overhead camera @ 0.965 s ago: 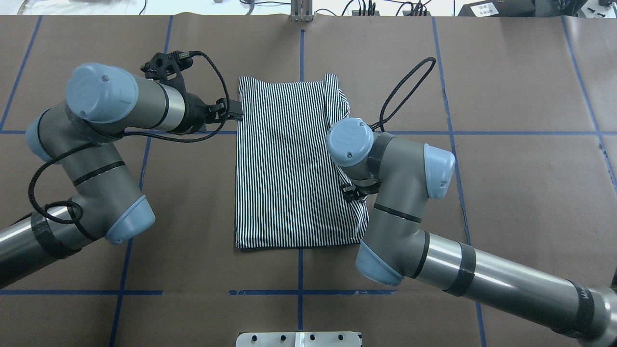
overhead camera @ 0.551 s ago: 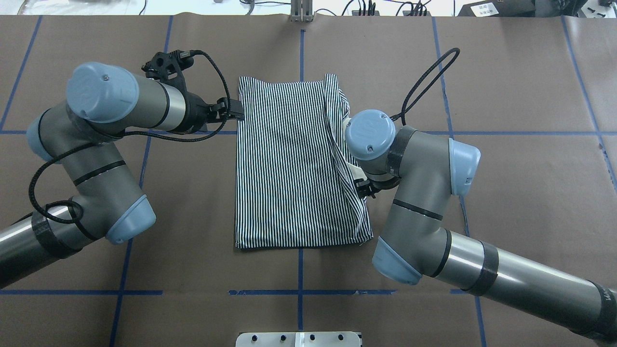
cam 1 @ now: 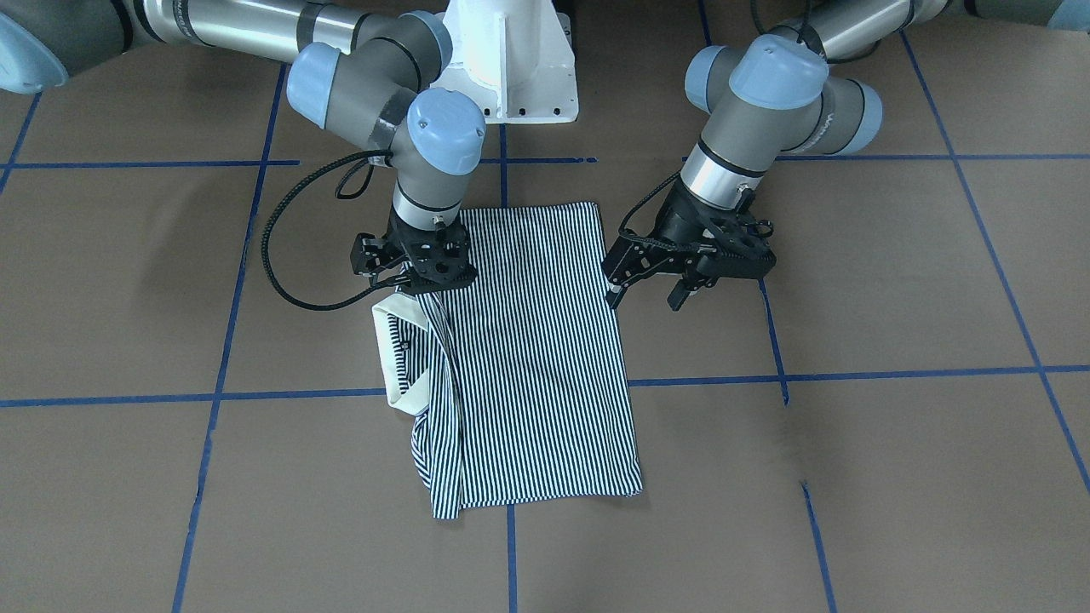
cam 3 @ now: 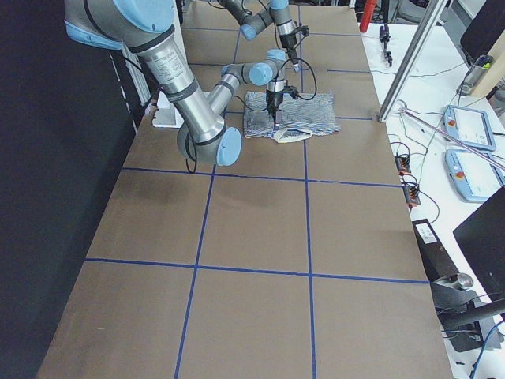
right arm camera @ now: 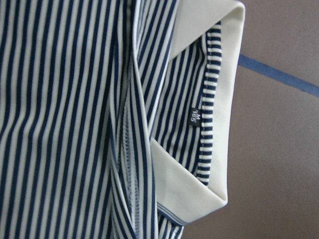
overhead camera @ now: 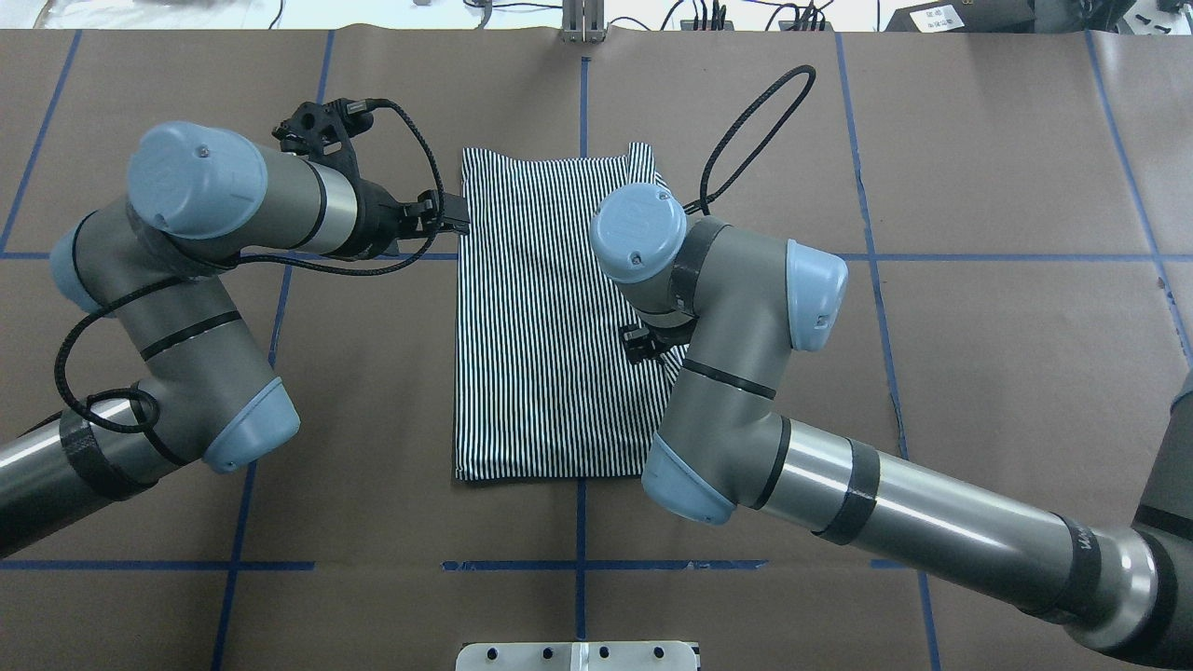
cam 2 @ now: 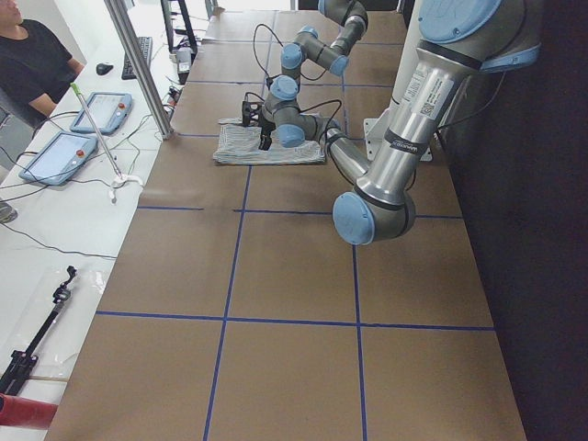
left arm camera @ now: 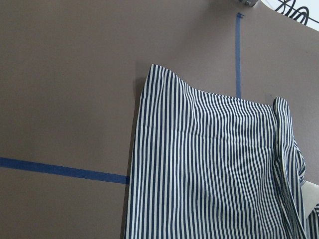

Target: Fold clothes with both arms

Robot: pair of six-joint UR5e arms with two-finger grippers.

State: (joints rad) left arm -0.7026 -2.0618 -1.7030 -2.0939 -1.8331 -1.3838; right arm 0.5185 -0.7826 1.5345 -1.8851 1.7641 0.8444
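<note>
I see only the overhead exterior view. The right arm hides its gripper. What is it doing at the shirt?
Observer: From the front, the right gripper is above a raised fold of the polo shirt; its grip is unclear.
Operator: Where is the collar?
Observer: The cream collar lies flipped out beside that fold, past the shirt's edge.
Operator: And the left gripper?
Observer: The left gripper is open at the opposite edge, holding nothing.

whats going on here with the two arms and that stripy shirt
A striped shirt is being folded on the table. It lies folded into a long strip, cream collar poking out one side. The right pincer is above that collar-side edge; its grip is unclear. The left pincer is open beside the opposite edge, holding nothing.
</note>
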